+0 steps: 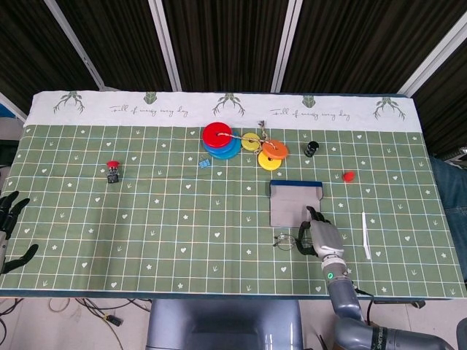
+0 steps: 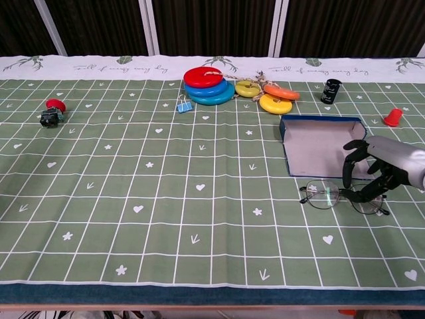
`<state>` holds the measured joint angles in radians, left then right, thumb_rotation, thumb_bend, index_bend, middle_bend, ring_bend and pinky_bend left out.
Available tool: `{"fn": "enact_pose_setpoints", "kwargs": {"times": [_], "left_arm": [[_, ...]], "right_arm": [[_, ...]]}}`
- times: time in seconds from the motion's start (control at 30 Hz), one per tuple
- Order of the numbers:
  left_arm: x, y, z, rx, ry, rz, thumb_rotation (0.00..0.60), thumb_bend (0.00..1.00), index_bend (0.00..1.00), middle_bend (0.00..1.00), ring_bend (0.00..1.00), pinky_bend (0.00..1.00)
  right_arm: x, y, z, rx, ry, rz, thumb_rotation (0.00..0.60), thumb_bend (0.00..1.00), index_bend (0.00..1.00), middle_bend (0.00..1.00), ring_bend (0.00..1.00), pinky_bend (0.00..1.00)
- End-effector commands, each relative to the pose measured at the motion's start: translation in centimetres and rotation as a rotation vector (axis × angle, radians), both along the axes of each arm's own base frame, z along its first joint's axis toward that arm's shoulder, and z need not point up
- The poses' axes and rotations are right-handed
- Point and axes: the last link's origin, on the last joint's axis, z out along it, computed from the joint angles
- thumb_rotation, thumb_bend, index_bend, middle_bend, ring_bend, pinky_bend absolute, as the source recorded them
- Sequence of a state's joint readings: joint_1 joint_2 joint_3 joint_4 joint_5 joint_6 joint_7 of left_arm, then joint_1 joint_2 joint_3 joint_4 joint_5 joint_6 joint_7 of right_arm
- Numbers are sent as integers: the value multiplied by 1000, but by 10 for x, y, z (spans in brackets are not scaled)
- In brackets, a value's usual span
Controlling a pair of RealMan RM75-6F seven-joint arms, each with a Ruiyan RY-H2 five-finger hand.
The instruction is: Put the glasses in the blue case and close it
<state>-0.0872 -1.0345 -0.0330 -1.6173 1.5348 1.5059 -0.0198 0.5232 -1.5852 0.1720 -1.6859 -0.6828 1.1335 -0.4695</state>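
Note:
The glasses (image 2: 330,198) (image 1: 285,240) lie flat on the green mat, just in front of the open blue case (image 2: 295,126) (image 1: 295,186), whose grey inside shows. My right hand (image 2: 376,172) (image 1: 319,238) arches over the glasses' right lens, with fingers coming down from above and the thumb lying along the rim. Fingertip and thumb come very close at the frame, but a firm pinch does not show. My left hand (image 1: 10,227) hangs off the table's far left edge with fingers spread and nothing in it.
Stacked coloured rings (image 2: 209,85) and yellow and orange rings (image 2: 275,98) sit at the back. A small black cylinder (image 2: 331,91), a red cap (image 2: 392,117), a blue clip (image 2: 183,105), a red-topped button (image 2: 50,113) and a white stick (image 1: 365,234) lie around.

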Motion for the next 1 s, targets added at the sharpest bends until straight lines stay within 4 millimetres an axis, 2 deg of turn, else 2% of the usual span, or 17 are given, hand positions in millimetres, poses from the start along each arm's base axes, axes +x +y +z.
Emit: {"fn": "enact_pose_setpoints", "kwargs": {"times": [0.03, 0.63, 0.83, 1.0], "left_arm": [[0, 0, 0, 0, 1, 0, 600, 235, 94, 0, 0, 0], [0, 0, 0, -5, 2, 10, 600, 236, 98, 0, 0, 0], [0, 0, 1, -3, 0, 10, 600, 235, 99, 0, 0, 0], [0, 0, 1, -1, 0, 10, 600, 235, 99, 0, 0, 0]], "right_arm": [[0, 0, 0, 1, -1, 1, 600, 456, 609, 69, 105, 203], [1, -2, 2, 19, -8, 6, 600, 549, 618, 70, 105, 203], [6, -10, 12, 9, -8, 40, 600, 548, 618, 69, 105, 203], [14, -27, 29, -25, 19, 112, 600, 548, 631, 61, 104, 203]]}}
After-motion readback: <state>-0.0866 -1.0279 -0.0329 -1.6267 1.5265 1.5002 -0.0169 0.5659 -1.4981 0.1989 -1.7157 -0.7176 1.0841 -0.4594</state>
